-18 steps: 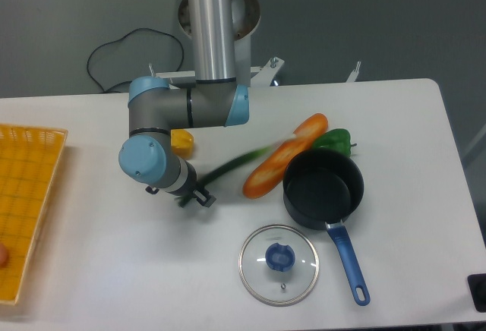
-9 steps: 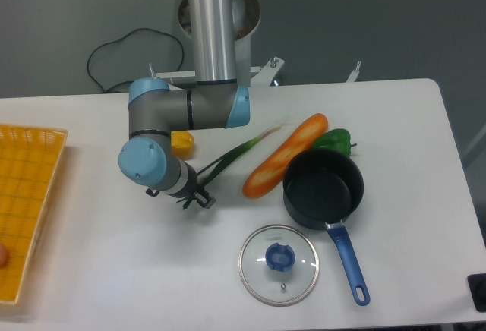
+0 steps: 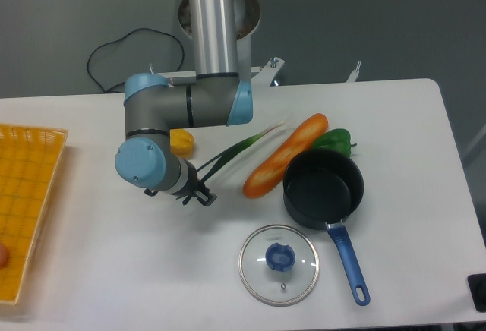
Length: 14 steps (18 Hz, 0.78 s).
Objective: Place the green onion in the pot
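Note:
The green onion (image 3: 241,149) is held slanted in my gripper, above the white table. Its pale end points up-right toward the long orange vegetable, and its dark leaves run down-left to my gripper (image 3: 200,193). The leaf tips meet the side of the gripper and vanish behind it. The small dark fingers are seen from above, and the gap between them does not show. The black pot (image 3: 323,188) with its blue handle (image 3: 346,255) stands empty to the right, well apart from the gripper.
A long orange vegetable (image 3: 285,155) lies between the onion and the pot. A green bell pepper (image 3: 334,140) sits behind the pot. A glass lid with a blue knob (image 3: 279,264) lies in front. A yellow piece (image 3: 181,141) and an orange basket (image 3: 26,202) are to the left.
The onion, blurred and lower a second ago, has swung up and slightly to the left and now hangs from the gripper. The arm's wrist has shifted slightly to the left.

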### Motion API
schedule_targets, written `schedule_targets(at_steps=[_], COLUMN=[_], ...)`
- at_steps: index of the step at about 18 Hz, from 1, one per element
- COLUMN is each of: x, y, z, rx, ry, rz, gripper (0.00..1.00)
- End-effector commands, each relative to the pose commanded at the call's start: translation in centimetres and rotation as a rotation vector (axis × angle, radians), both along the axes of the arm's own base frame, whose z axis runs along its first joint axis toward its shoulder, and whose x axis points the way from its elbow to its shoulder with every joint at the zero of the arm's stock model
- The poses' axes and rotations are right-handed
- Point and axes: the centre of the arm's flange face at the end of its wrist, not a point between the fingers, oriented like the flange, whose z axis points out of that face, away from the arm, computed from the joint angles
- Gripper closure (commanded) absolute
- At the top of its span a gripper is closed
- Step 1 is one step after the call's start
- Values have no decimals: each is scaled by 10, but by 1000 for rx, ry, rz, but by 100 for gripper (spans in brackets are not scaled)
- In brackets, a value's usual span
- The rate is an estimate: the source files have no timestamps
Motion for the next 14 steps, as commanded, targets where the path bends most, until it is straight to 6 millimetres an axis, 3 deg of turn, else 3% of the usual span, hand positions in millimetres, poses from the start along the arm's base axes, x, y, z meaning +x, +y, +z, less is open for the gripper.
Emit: schedule_targets(at_steps=[5, 9, 14], x=[-19, -45, -67], y=[8, 12, 12], z=[51, 84, 104], rx=[26, 125, 219], ry=[-1, -21, -64], rz=[23, 78, 128], gripper=[99, 99, 99])
